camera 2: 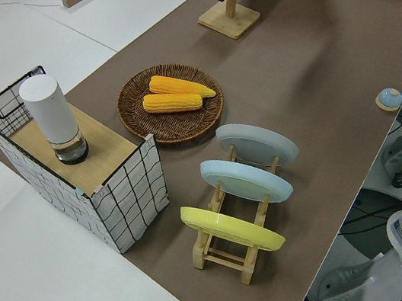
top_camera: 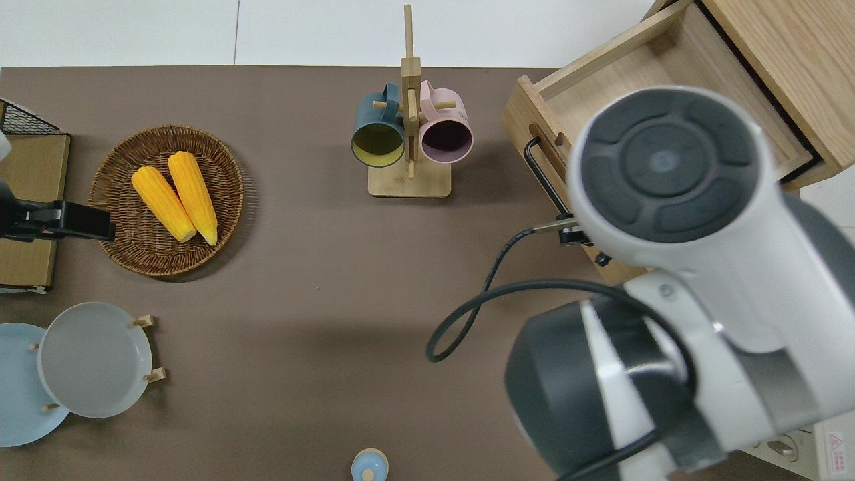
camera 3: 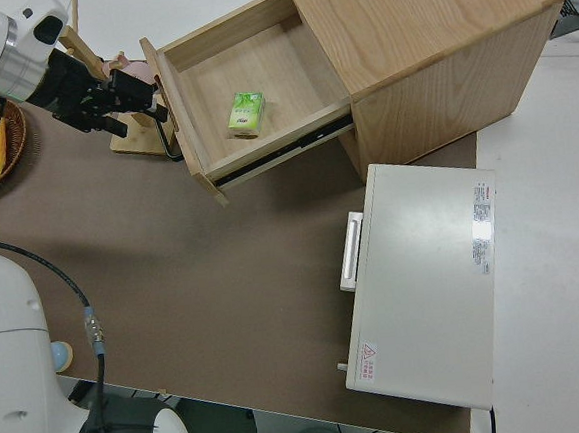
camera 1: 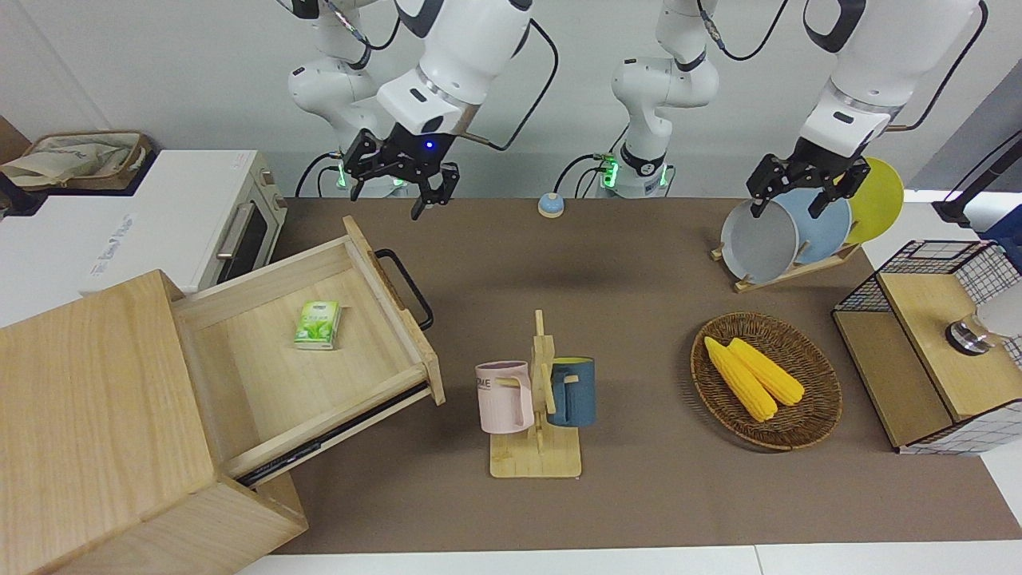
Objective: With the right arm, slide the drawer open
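Drawer (camera 1: 319, 335) open; green packet (camera 1: 318, 325) inside.

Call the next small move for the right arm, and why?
Probably just lift the right claw clear and stop: the drawer already stands pulled well out, a green packet showing inside, and the open claw is off the black handle.
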